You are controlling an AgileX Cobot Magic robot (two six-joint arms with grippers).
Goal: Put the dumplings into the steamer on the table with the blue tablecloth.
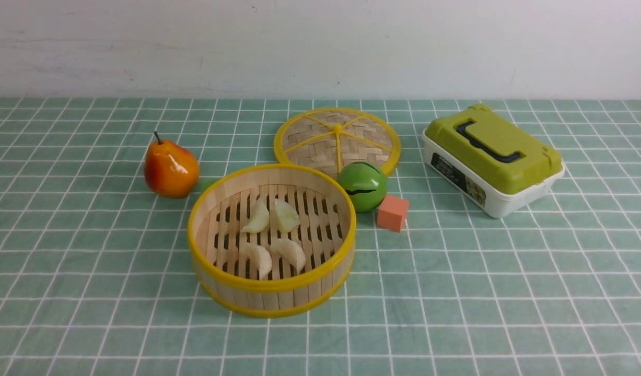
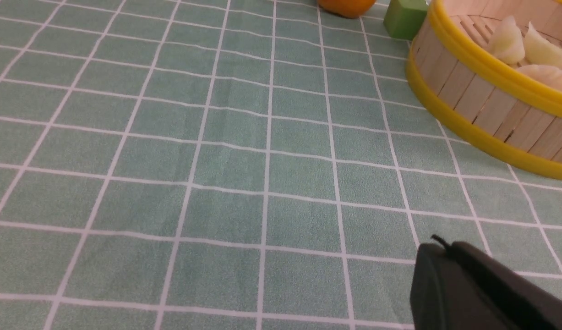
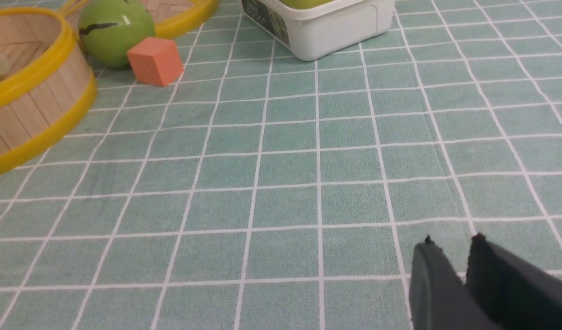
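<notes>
Tablecloth [image 1: 508, 271] | dumplings [image 1: 272, 235] in steamer [image 1: 257, 292] | fingers [image 3: 487, 270] apart, empty

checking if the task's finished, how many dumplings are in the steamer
4, all on the slatted floor of the steamer: dumplings at back left, back right, front left and front right. None shows on the tablecloth.

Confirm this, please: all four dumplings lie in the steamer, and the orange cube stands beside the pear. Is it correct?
One part is wrong. The four dumplings do lie in the steamer, but the orange cube stands beside the green ball, on the steamer's other side from the pear. The front view shows this.
</notes>
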